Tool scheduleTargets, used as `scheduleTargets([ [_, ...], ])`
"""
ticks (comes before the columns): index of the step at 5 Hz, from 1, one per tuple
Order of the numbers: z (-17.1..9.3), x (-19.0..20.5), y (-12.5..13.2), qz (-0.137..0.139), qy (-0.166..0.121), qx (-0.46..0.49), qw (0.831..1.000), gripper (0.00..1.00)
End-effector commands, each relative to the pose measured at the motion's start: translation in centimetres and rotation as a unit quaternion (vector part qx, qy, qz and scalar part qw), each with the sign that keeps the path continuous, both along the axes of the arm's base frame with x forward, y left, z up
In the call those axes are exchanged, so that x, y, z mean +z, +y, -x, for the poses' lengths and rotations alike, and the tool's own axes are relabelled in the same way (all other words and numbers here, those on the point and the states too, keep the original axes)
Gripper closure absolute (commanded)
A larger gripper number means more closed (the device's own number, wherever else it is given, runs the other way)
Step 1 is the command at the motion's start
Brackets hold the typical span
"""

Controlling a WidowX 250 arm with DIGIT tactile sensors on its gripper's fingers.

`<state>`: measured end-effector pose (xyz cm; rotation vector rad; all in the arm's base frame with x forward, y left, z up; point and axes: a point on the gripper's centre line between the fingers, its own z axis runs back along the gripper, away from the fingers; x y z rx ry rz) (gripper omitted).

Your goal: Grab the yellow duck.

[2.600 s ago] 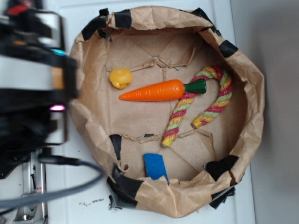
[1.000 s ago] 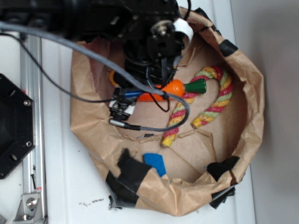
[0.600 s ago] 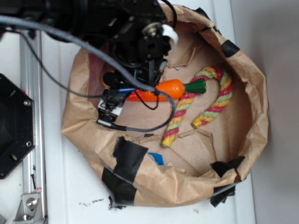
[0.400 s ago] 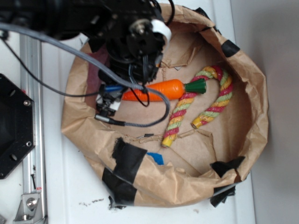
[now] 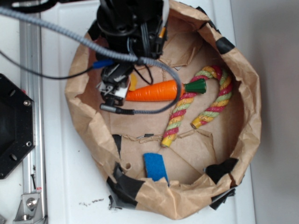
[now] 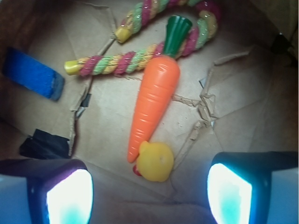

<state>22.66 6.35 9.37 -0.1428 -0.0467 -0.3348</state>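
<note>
Claw (image 6: 149,186) is spread wide, both fingers (image 6: 67,196) apart, gripping nothing. The yellow duck (image 6: 154,161) lies on the paper bag (image 6: 243,107) floor between them, touching the carrot (image 6: 154,105) tip just beyond.

The exterior view looks straight down from above; the wrist view faces downward, close in.

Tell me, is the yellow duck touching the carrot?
Touching. The wrist view shows the yellow duck pressed against the carrot's pointed tip, no gap between them.
</note>
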Motion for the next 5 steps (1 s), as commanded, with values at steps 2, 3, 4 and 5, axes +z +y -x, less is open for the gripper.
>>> scheduleTargets([
  [2,0.3,-3.5,0.2,-0.035,0.026,-0.009,0.999,0.00],
  [3,0.8,-5.7,0.1,-0.044,0.048,-0.010,0.998,0.00],
  [4,0.6,-8.4,-0.7,-0.029,0.051,-0.023,0.998,0.00],
  [5,0.2,-9.5,-2.8,0.034,0.072,-0.005,0.997,0.00],
])
